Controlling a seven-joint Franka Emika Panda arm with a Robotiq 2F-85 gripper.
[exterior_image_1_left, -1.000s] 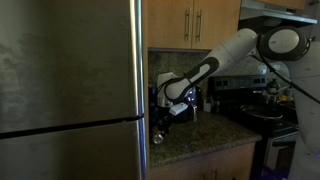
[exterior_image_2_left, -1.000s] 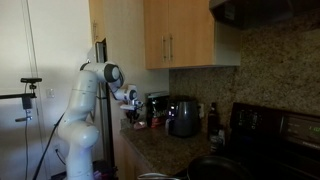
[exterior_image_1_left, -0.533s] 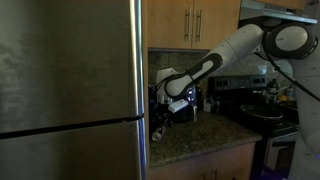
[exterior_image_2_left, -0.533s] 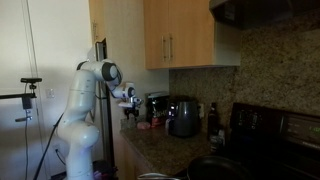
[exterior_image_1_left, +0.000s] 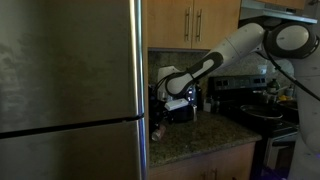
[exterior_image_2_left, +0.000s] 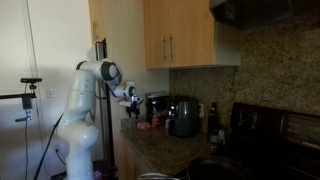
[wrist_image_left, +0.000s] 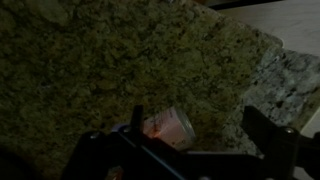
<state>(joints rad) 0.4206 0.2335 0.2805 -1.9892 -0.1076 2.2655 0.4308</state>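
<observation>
The end effector (exterior_image_1_left: 163, 106) hangs well above the granite tabletop (wrist_image_left: 90, 70), beside the stainless refrigerator (exterior_image_1_left: 70, 85). Its jaws are spread wide and nothing is between them. In the wrist view the two dark fingers (wrist_image_left: 272, 142) stand well apart along the bottom of the picture, with speckled stone showing in the gap.

A small pinkish can rests on the tabletop below the end effector. It lies nearer to one finger than to the other and touches neither. In the wrist view it looks tipped onto its side, though the dim light makes this hard to tell for sure. In both exterior views it shows only as a small pale spot (exterior_image_1_left: 156, 128) on the stone close to the tabletop's edge, right under the wrist.

Further back on the tabletop stands a dark coffee maker (exterior_image_2_left: 182, 116) against the wall. Wooden cabinets (exterior_image_2_left: 190, 35) hang above it, and a black stove (exterior_image_2_left: 272, 128) stands at the far end.
</observation>
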